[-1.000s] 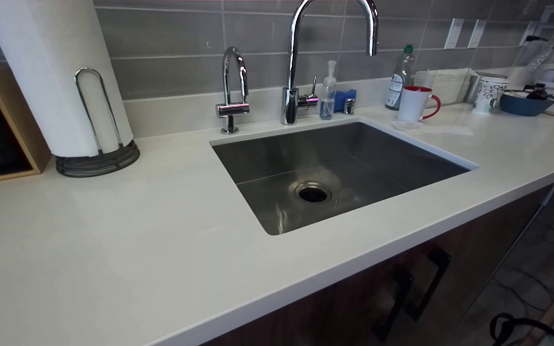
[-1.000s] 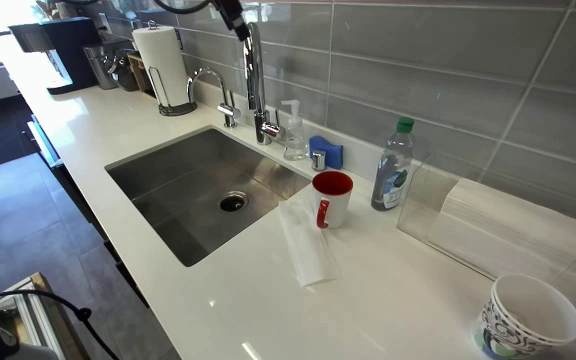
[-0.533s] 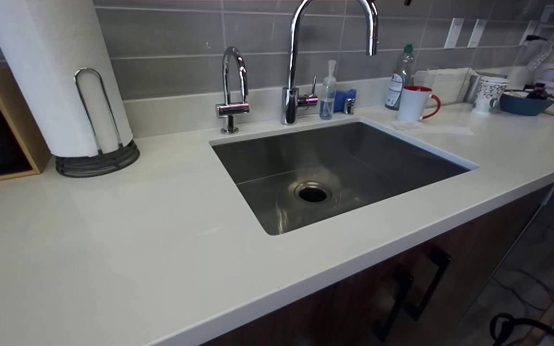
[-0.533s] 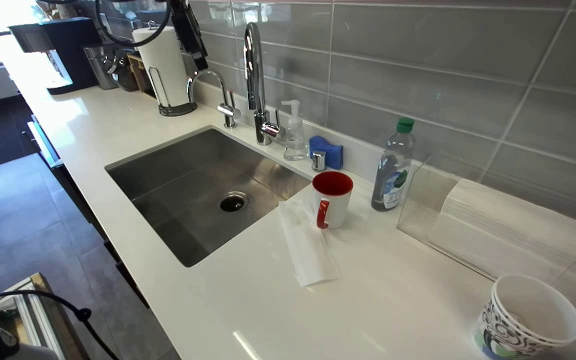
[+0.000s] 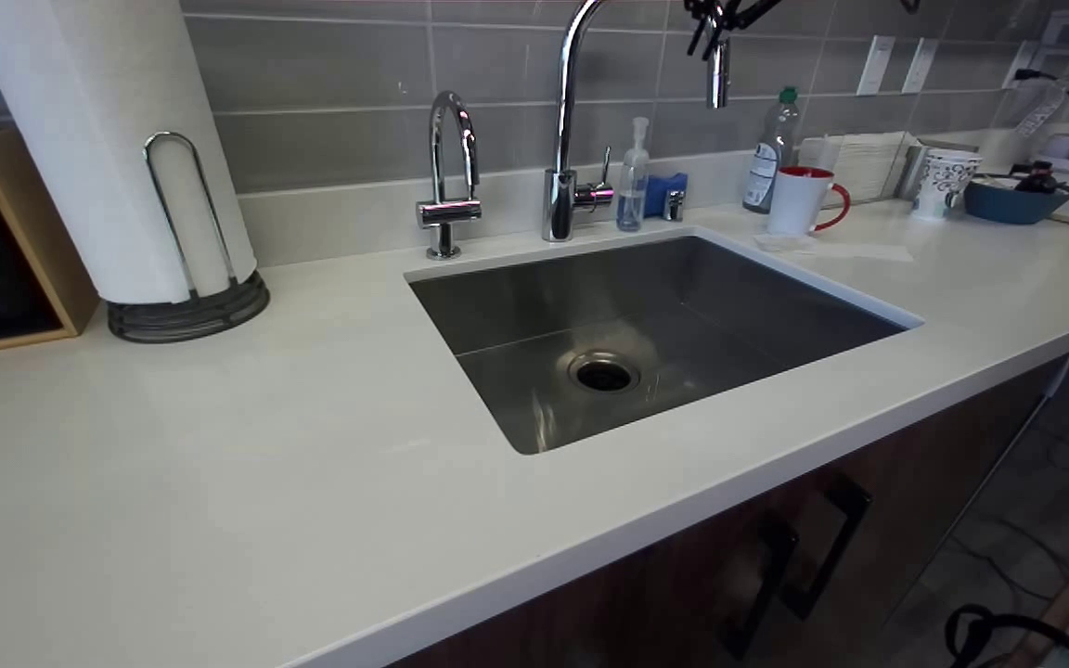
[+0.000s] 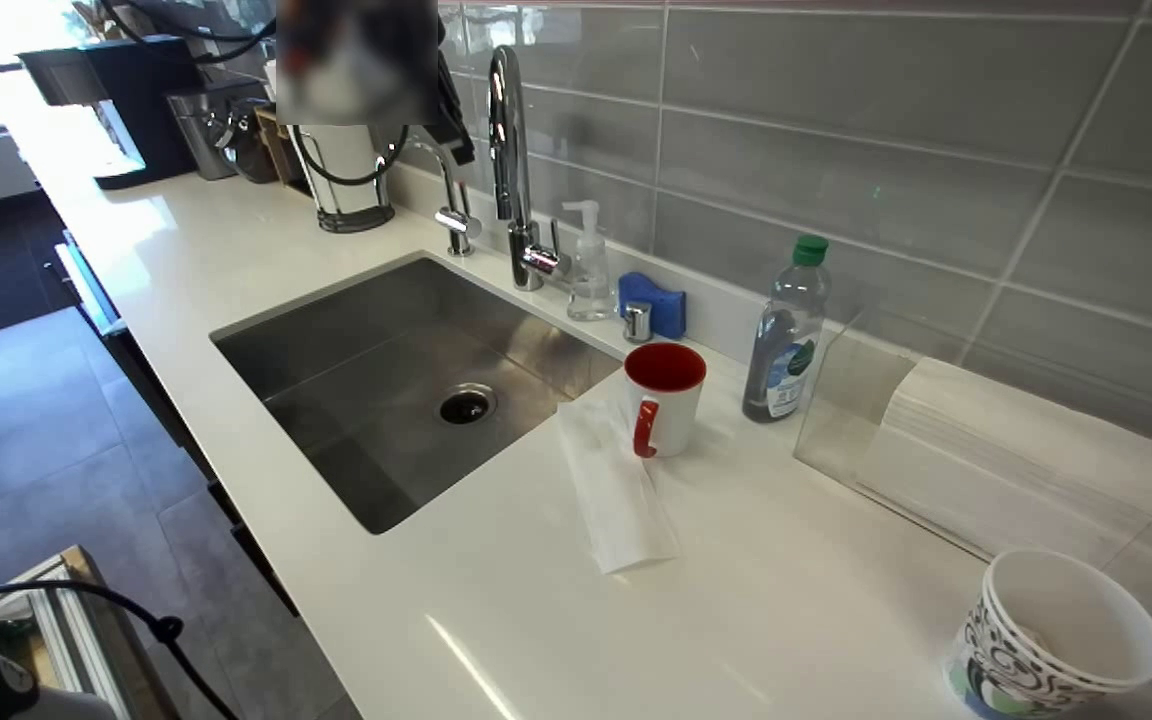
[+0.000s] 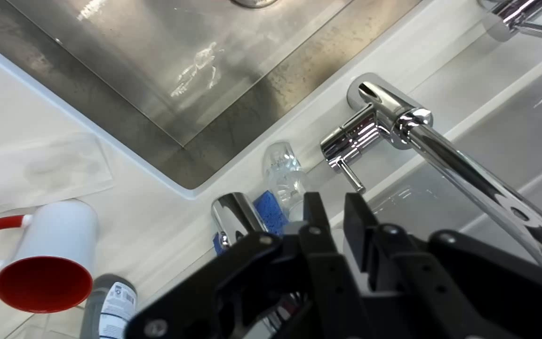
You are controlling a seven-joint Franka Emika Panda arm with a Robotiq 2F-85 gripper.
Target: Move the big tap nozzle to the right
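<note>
While the big tap nozzle (image 6: 504, 180) stands behind the sink (image 6: 366, 420), long axis upright and spray head (image 5: 718, 82) pointing straight down, the gripper (image 7: 334, 200), fingers slightly parted, overlaps its arch (image 5: 573, 32) in an exterior view; whether the two touch, I cannot tell.

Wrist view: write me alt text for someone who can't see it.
Two black robot fingers, slightly apart, show in the lower half, left of the big chrome tap, whose neck slants off the right edge. A metal sink fills much of the upper left; a white mug with a red inside is at lower left.
</note>
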